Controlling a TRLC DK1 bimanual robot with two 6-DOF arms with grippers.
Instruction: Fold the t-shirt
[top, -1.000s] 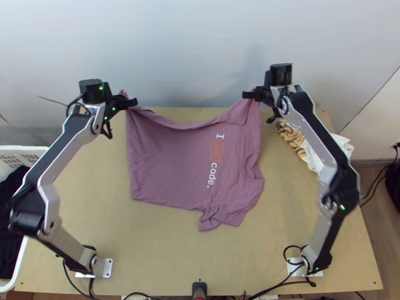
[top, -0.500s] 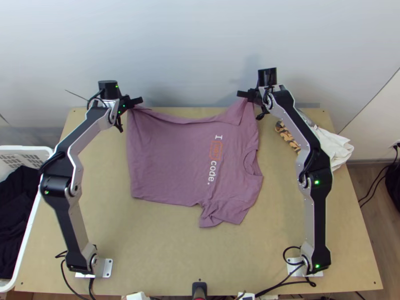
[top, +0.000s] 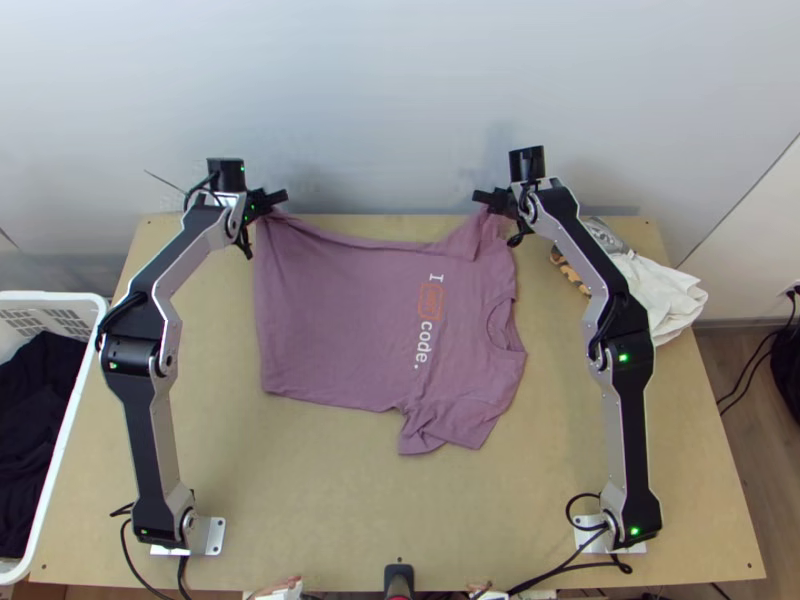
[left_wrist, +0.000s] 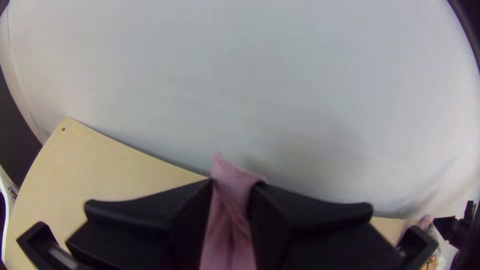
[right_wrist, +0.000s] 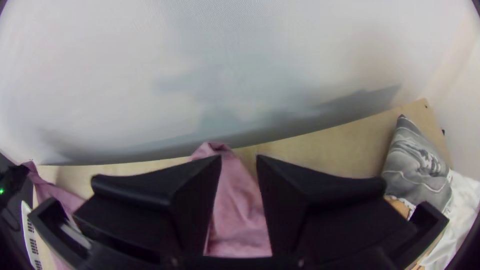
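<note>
My left gripper (top: 270, 198) and my right gripper (top: 486, 197) stand over the table's far edge. The mauve t-shirt (top: 340, 330) lies mostly spread below them, print up and neckline to the right, with its far corners still raised at the fingers. In the left wrist view my left gripper (left_wrist: 232, 187) is slightly open, with a narrow bunch of the t-shirt (left_wrist: 231, 220) between its fingers. A similar gap parts the fingers of my right gripper (right_wrist: 239, 162); bunched t-shirt (right_wrist: 240, 215) rises there, and bare table shows beside its tip.
A white basket (top: 60, 470) with dark cloth stands at the left. White and patterned cloths (top: 660, 295) lie at the far right, beside the right arm. A pale wall (top: 380, 110) rises behind the table.
The left gripper has moved right and the right gripper left, closer together. At both, the cloth's raised corners have narrowed, and the right one hangs more loosely. The t-shirt's near part has barely shifted.
</note>
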